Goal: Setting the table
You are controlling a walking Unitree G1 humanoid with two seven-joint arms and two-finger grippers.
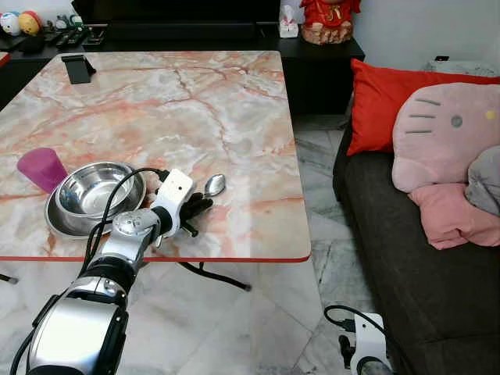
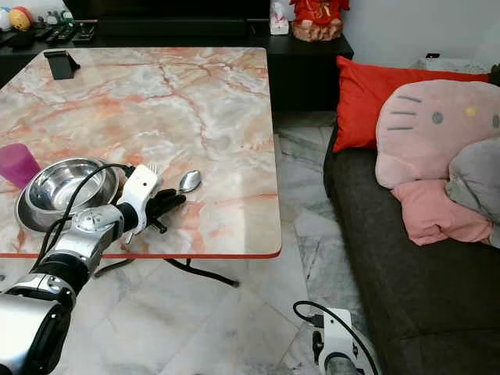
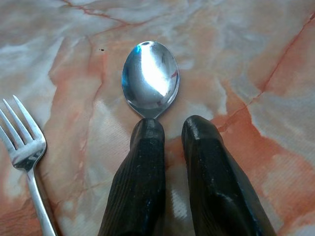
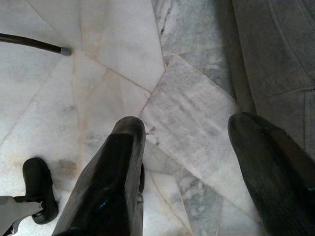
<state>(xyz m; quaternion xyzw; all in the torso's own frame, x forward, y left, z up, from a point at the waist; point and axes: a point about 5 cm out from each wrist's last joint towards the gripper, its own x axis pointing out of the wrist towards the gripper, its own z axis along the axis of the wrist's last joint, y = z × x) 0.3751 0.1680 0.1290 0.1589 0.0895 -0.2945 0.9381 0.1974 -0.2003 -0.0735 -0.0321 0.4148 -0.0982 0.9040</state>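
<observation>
The left tool (image 3: 167, 135) rests low on the marble worktop (image 1: 234, 101), near its front edge, with its two black fingers (image 3: 142, 162) lying close together along the handle of a spoon (image 3: 150, 78). One finger covers the handle where it meets the bowl, the other sits just beside it with a narrow gap between. Whether the handle is actually pinched cannot be told, since it is hidden under the fingers. The spoon's bowl points away from the robot and lies flat on the stone. A fork (image 3: 22, 147) lies just beside the spoon, on the side toward a steel bowl (image 1: 98, 187) stacked in a second steel dish. A purple cup (image 1: 43, 168) stands just beyond the bowl, toward the worktop's left edge.

The spoon is probably light, rigid and slick, and it lies flush on a hard, smooth top, so it may skate or pivot if squeezed off-centre. The best hold looks to be across the narrow handle, a little back from the bowl, with the sides pinched rather than the flat faces.

The red-trimmed front edge lies close behind the tool, so pulling toward the robot risks dragging the spoon off. Open marble stretches ahead and to the right. A phone stand (image 1: 78, 68) sits far back.

The right tool (image 4: 189, 162) hangs over the floor tiles beside the sofa (image 1: 406, 258), fingers wide apart and empty.
</observation>
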